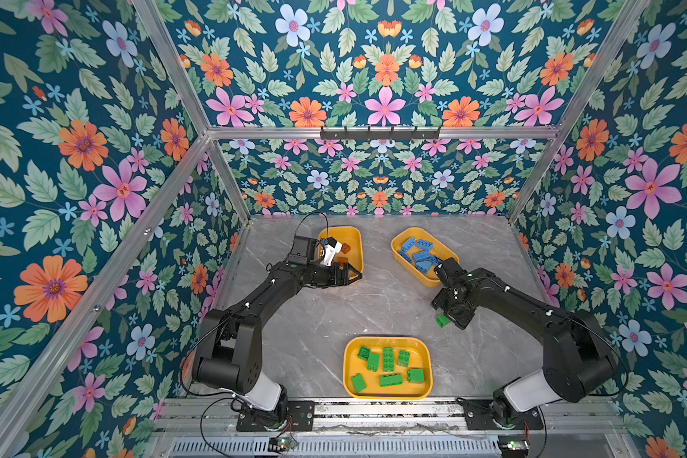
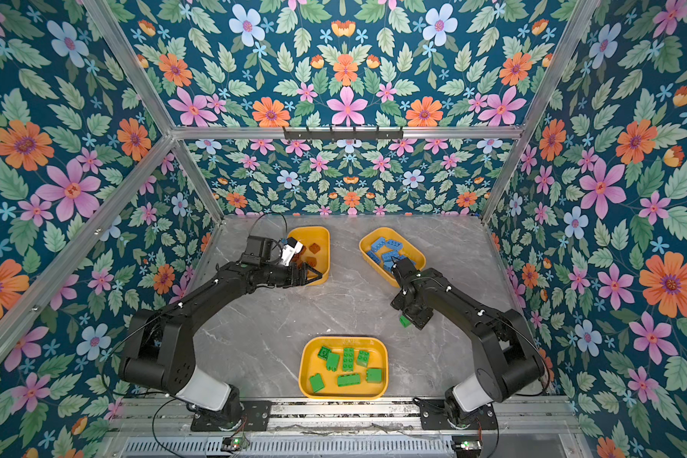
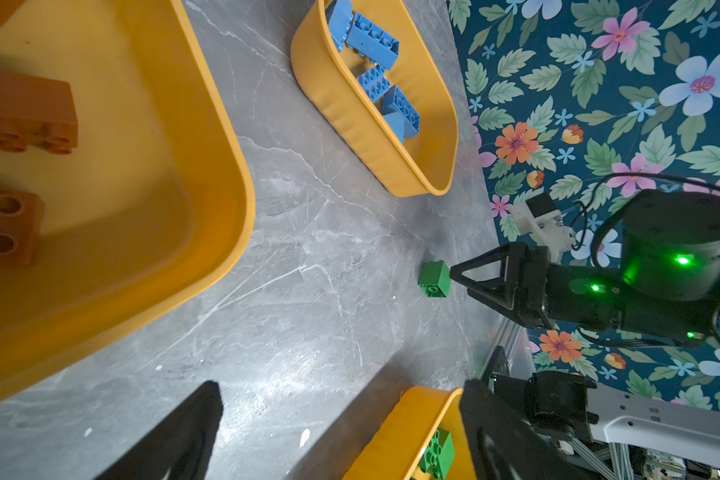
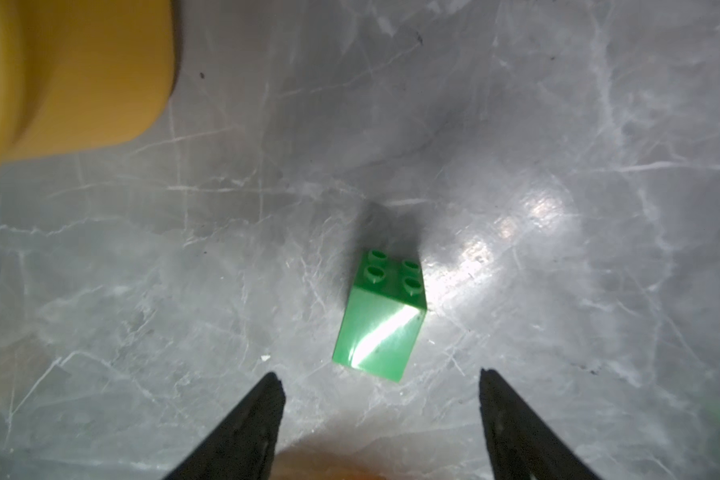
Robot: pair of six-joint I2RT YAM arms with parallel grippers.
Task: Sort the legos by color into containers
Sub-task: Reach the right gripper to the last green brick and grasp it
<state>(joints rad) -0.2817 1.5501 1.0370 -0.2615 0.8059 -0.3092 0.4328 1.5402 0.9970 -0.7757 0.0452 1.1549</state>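
The right tool hangs, jaws apart and gripping nothing, over a lone green brick right of the worktop's middle. The left tool, wide open and empty, hovers by the far-left tray.

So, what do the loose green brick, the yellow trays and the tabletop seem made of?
Green brick: likely hard moulded plastic, glossy; a bright light streak shows on its smooth side.
Yellow tray: probably plastic, satin finish, with soft sheen and rounded moulded rim.
Tabletop: looks like polished grey marble or a marble-print laminate; white veins and strong reflections.
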